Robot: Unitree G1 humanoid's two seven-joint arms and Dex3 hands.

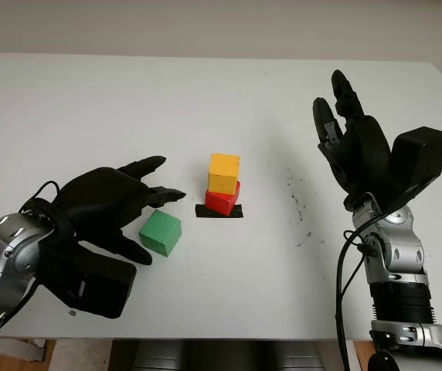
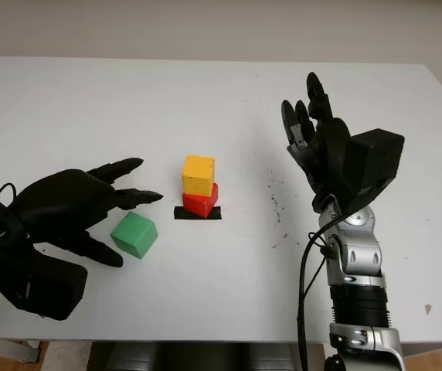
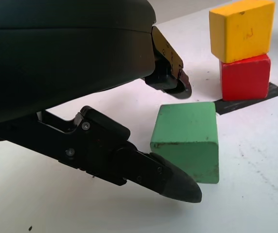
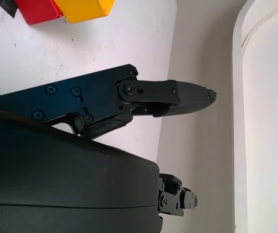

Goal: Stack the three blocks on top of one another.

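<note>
The yellow block (image 1: pixel 224 172) sits on the red block (image 1: pixel 222 200), which stands on a strip of black tape (image 1: pixel 219 211) near the middle of the worktop (image 1: pixel 90 100); the green block (image 1: pixel 161 233) lies alone on the worktop just beside that pair, towards the near edge; the left hand (image 1: pixel 101 205) is open around it, its fingers (image 3: pixel 170 177) spread to either side with one tip touching or nearly touching the block's lower face, nothing pinched yet; the right hand (image 1: pixel 356 147) is raised above the worktop towards the right edge, open and holding nothing; the risks, as I judge them: an uneven closing could push the green block away or tilt it, and since the yellow block looks slightly off square on the red, a heavy or off-centre placement could topple the pair.
</note>
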